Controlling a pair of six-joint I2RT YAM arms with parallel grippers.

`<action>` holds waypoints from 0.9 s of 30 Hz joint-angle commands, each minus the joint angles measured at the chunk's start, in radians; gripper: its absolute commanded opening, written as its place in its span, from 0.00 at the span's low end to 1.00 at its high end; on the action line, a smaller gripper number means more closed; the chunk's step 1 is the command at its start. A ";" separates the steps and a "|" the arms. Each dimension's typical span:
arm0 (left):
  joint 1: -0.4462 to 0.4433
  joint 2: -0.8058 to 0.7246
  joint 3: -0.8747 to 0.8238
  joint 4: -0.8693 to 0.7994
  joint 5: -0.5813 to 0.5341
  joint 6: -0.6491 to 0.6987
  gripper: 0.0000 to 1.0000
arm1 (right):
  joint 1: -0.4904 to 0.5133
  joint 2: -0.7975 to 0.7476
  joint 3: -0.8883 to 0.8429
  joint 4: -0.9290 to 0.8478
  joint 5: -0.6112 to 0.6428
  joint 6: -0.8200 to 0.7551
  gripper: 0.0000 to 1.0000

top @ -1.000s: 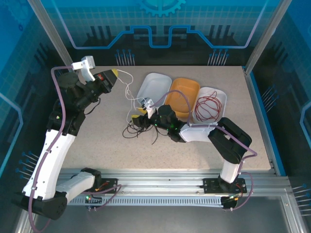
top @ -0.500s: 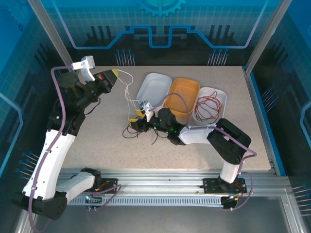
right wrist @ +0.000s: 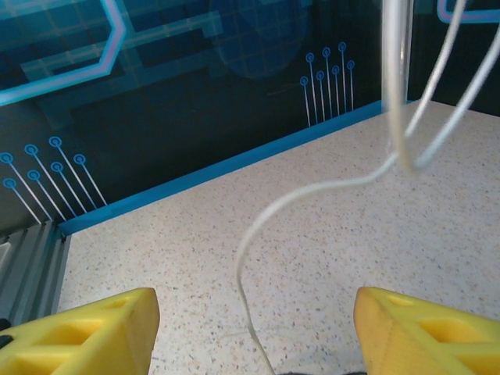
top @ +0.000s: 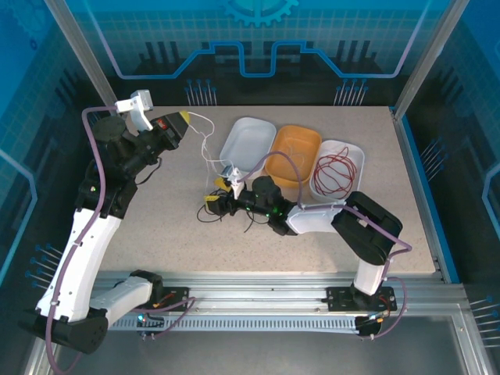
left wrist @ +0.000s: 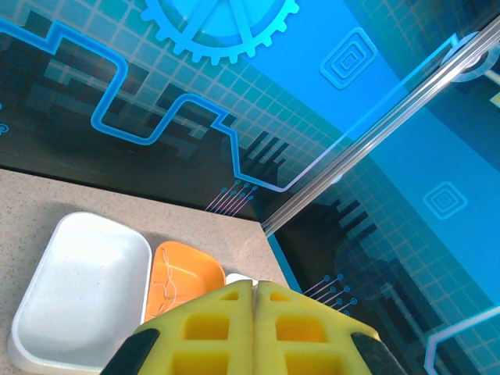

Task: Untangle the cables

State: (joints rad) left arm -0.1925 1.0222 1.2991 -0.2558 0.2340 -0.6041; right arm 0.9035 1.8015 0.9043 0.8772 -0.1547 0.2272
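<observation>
**Obs, top view.** L gripper (top: pixel 184 119) sits upper left of frame, raised off the table (top: pixel 156 230). In L wrist view its yellow pads (left wrist: pixel 226 332) are pressed flat together, no gap. White cable (top: pixel 205 142) leaves the L tip and drops toward frame centre, so it is judged pinched there; the pinch pt itself is hidden.

R gripper (top: pixel 216 191) is low at frame centre, jaws spread wide, grasping nothing. In R wrist view the white cable rises betw the two fingers (right wrist: pixel 86 328) and touches neither.

Black cables (top: pixel 226 215) lie in a loose knot just below the R gripper. Red cable (top: pixel 336 173) is coiled alone in the right white tray (top: pixel 357 153), right of centre.

**Step in hand (judged).** R takes the white strand near the knot while L holds the far end.

**To do it well:**
- Centre the strand betw the R fingers before closing. It is thin and slips off pad edges.
- Grip white only, clear of black loops.
- L holds light tension, no jerk, or the knot may tighten.
- Draw R away slowly, along the strand.
- Watch for black loops lifting w/ it.
</observation>
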 commanded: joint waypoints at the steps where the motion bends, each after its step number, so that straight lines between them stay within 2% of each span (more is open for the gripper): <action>1: 0.003 -0.007 0.002 0.016 0.016 -0.014 0.00 | 0.019 0.038 0.045 0.040 -0.007 0.001 0.67; 6: 0.003 -0.015 0.001 0.011 0.018 -0.015 0.00 | 0.016 0.067 0.078 0.015 0.068 0.009 0.67; 9: 0.002 -0.020 -0.001 0.007 0.020 -0.014 0.00 | 0.009 0.079 0.096 0.008 0.075 0.025 0.62; 12: 0.003 -0.020 -0.005 0.007 0.017 -0.013 0.00 | 0.008 0.090 0.118 -0.001 0.062 0.033 0.47; 17: 0.005 -0.019 0.009 -0.034 -0.046 0.033 0.00 | 0.008 0.060 0.078 -0.004 0.056 0.049 0.07; 18: 0.007 -0.018 0.018 -0.047 -0.067 0.053 0.00 | 0.007 0.049 0.060 -0.007 0.060 0.048 0.02; 23: 0.062 0.017 0.124 -0.132 -0.164 0.148 0.00 | 0.001 -0.033 -0.098 -0.017 0.110 0.060 0.00; 27: 0.134 0.036 0.159 -0.124 -0.176 0.132 0.00 | -0.010 -0.101 -0.205 -0.028 0.140 0.079 0.00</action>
State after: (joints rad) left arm -0.0978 1.0496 1.4143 -0.3614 0.1036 -0.5011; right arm 0.9070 1.7626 0.7498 0.8471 -0.0586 0.2871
